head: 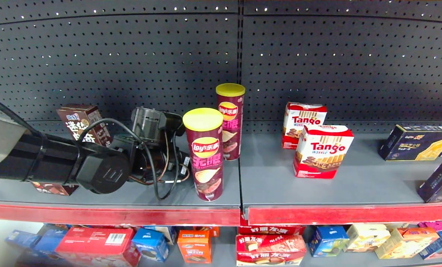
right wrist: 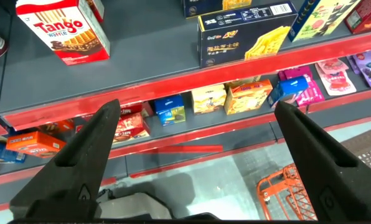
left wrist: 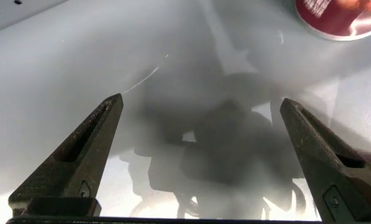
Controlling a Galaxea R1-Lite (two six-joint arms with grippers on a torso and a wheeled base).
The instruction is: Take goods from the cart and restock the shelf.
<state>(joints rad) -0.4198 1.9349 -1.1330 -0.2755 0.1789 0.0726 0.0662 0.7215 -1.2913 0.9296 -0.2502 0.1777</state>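
Observation:
Two maroon chip cans with yellow lids stand on the grey shelf point(head: 272, 185). The front can point(head: 206, 155) is near the red edge, the back can point(head: 230, 122) deeper in. My left arm's wrist point(head: 150, 148) lies over the shelf just left of the front can. My left gripper point(left wrist: 202, 101) is open above the bare shelf board, nothing between its fingers; a can's base point(left wrist: 341, 18) sits off to one side. My right gripper point(right wrist: 196, 106) is open and empty, out in front of the shelf, with the orange cart point(right wrist: 288, 186) below it.
Two red-and-white wafer boxes point(head: 321, 150) stand right of the cans, dark blue boxes point(head: 413, 142) at the far right. A brown box point(head: 81, 122) stands behind my left arm. The lower shelf point(head: 224, 244) holds several coloured boxes. Pegboard backs the shelf.

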